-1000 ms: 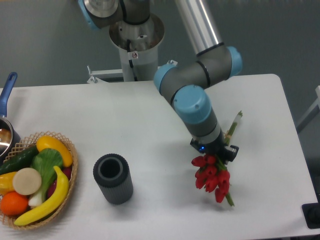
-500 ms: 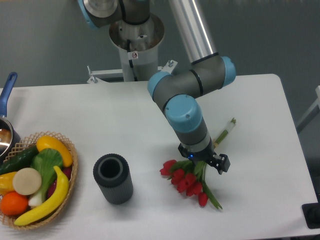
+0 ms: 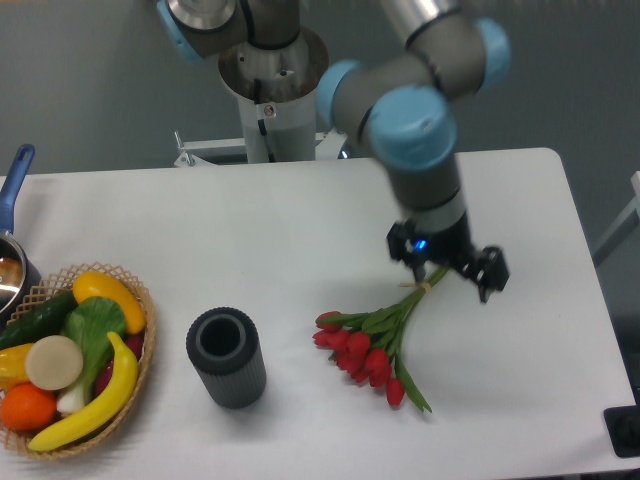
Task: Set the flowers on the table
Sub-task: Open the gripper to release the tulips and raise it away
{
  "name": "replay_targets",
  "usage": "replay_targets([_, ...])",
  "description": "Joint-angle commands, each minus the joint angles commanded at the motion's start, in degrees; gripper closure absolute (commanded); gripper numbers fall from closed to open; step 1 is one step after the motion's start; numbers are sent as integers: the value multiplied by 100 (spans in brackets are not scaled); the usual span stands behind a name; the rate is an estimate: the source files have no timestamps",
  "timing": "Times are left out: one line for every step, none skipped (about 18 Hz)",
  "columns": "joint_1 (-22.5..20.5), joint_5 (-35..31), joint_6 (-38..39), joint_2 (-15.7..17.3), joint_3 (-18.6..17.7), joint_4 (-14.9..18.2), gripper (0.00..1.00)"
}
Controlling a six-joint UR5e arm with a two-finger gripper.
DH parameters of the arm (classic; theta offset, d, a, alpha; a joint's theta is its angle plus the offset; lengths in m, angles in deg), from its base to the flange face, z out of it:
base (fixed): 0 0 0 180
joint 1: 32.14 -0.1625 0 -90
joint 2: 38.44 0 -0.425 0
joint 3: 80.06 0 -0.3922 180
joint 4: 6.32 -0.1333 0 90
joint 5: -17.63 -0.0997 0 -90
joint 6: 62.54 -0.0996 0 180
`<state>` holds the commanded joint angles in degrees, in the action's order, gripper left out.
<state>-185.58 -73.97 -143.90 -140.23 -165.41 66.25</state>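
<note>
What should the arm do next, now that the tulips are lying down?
Probably lift the gripper straight up and away. The flowers lie flat on the table, blooms toward the vase, and the open jaws stand over the stem ends, apparently not clasping them. A sideways pull should not drag the stems, but rising further still seems the safest small move.

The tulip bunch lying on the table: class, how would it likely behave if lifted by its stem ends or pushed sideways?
The flowers would probably droop if lifted, since the heads fan out far from the stem ends. They look light: thin green stems, small red heads. Pushed, they would likely slide on the smooth table rather than roll, as the bunch lies flat and splayed.
</note>
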Motion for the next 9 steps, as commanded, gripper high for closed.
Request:
replay_targets([-158, 132, -290, 97, 0, 176, 0])
replay_targets([-282, 255, -546, 185, 0, 317, 0])
replay_targets([-492, 369, -940, 316, 0, 536, 0])
replay_targets([-711, 492, -1326, 431, -8, 773, 0])
replay_targets([-1001, 816, -1652, 493, -26, 915, 0])
replay_targets([-1177, 993, -1908, 580, -61, 951, 0])
replay_targets([-1249, 1090, -2024, 599, -70, 969, 0])
replay_targets([-1319, 1222, -2060, 607, -70, 1030, 0])
replay_targets([-1363, 1293, -2060, 625, -79, 1066, 0])
